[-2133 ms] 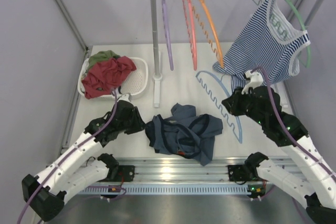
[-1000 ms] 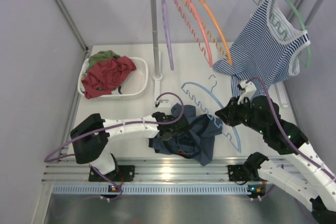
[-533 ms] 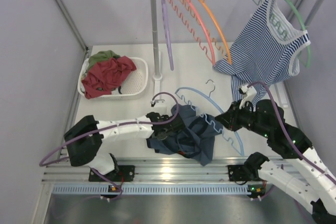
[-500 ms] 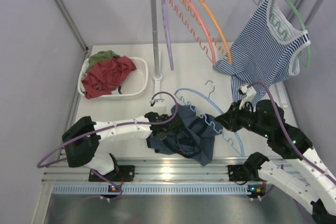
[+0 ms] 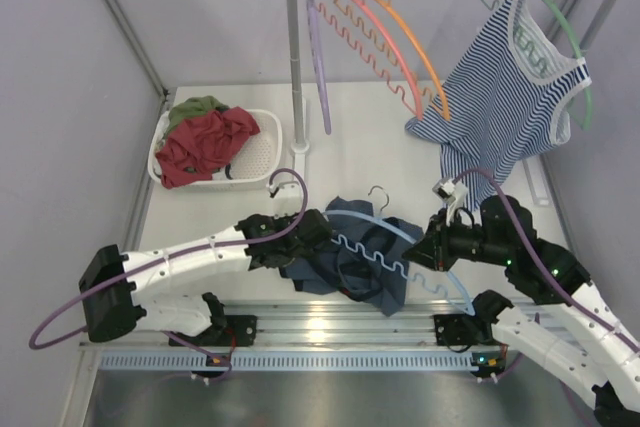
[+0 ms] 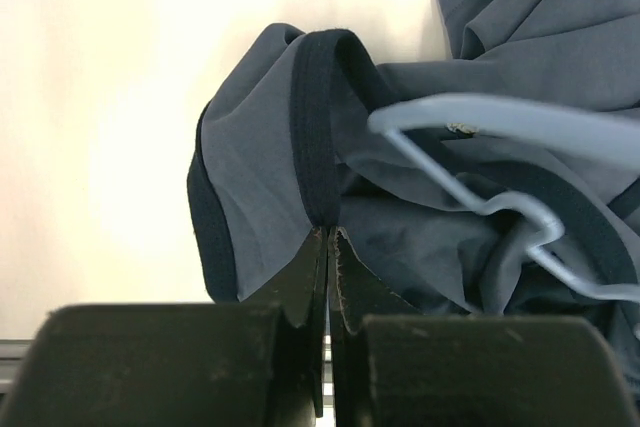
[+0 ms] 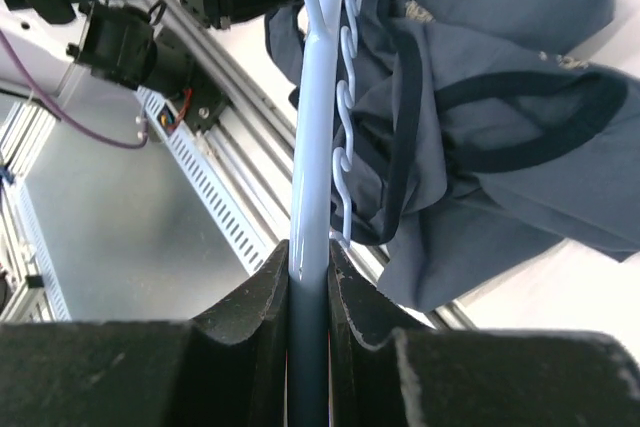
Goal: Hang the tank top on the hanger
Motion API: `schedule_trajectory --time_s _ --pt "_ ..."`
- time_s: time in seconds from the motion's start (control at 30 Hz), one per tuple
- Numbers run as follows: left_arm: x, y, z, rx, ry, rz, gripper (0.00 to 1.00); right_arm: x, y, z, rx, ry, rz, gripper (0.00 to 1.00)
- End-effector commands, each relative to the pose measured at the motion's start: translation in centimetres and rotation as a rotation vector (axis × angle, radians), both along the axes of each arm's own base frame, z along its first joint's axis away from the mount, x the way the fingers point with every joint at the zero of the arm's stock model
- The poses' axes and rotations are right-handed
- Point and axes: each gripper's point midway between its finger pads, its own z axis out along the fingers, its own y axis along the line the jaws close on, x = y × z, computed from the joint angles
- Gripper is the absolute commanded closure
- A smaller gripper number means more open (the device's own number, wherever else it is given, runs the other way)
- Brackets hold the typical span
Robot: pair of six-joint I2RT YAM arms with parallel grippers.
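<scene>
The dark navy tank top (image 5: 378, 287) lies crumpled on the table near the front edge. My left gripper (image 5: 303, 238) is at its left side. In the left wrist view that gripper (image 6: 328, 233) is shut on a dark trimmed edge of the tank top (image 6: 255, 197). The light-blue hanger (image 5: 381, 259) lies tilted across the top of the garment, hook (image 5: 377, 190) toward the back. My right gripper (image 5: 430, 251) holds its right arm. In the right wrist view the right gripper (image 7: 308, 247) is shut on the hanger (image 7: 322, 97), with the tank top (image 7: 500, 177) beyond.
A white basket (image 5: 262, 155) with a red garment (image 5: 205, 142) sits at back left. The rail stand (image 5: 293, 67) carries a purple hanger (image 5: 318, 57), a pink hanger (image 5: 372, 29), an orange hanger (image 5: 412, 42), and a striped tank top (image 5: 510, 87) on a green hanger (image 5: 584, 67). Aluminium rails (image 5: 330, 332) run along the near edge.
My left gripper has shut on the tank top's edge and its arm has drawn back left. The right arm has carried the hanger left and nearer, over the garment.
</scene>
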Motion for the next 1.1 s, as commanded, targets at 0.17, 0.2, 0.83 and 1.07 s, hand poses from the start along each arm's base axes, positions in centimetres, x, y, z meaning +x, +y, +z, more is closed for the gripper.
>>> schedule_trajectory --time_s 0.17,0.2,0.83,1.07 --pt "0.0 0.4 1.5 -0.019 -0.028 -0.030 1.00 -1.5 2.0 0.5 0.092 0.003 0.142 1.00" --pt "-0.1 0.3 1.6 -0.027 -0.026 -0.039 1.00 -1.6 2.1 0.1 0.096 0.012 0.153 1.00" --pt "-2.7 -1.2 4.2 -0.087 0.029 -0.309 1.00 0.5 7.1 -1.3 0.242 -0.045 0.326 1.00" --pt "-1.7 0.7 5.7 -0.033 -0.027 -0.230 1.00 0.2 7.1 -3.3 0.198 -0.020 0.334 1.00"
